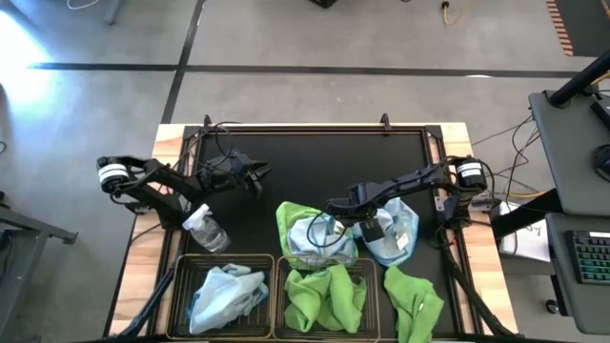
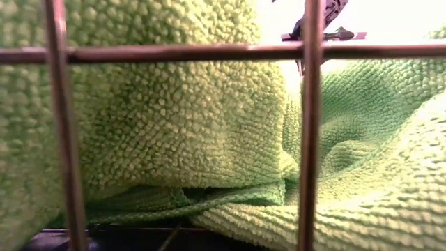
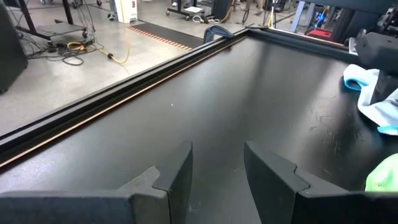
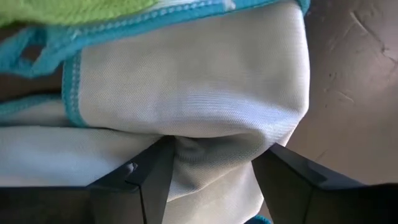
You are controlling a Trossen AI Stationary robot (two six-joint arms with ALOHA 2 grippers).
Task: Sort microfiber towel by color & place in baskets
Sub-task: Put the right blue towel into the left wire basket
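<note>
On the black mat (image 1: 324, 162) lies a heap of towels: a lime green one (image 1: 291, 221) with pale blue ones (image 1: 319, 238) (image 1: 400, 238) beside it. My right gripper (image 1: 355, 217) points down into this heap, open, a fold of pale blue towel (image 4: 186, 93) between its fingers. The left basket (image 1: 181, 286) holds a pale blue towel (image 1: 224, 293), and the middle basket (image 1: 282, 286) holds a green towel (image 1: 324, 297) (image 2: 174, 125). Another green towel (image 1: 415, 303) lies on the mat at the near right. My left gripper (image 3: 217, 155) (image 1: 257, 176) hovers open over the bare mat at the left. My right gripper comes at the pale blue towel from above, pointing down. Its open fingers (image 4: 155, 171) stand on either side of a rounded fold (image 4: 211, 146) of the cloth, their tips against it. The towel lies on the heap, and how many layers the fold has I cannot tell.
A small clear spray bottle (image 1: 205, 231) lies on the mat just beyond the left basket, near my left arm. Basket wires (image 2: 306, 139) cross the low view. The mat's raised far edge (image 3: 124, 87) borders bare mat at the back.
</note>
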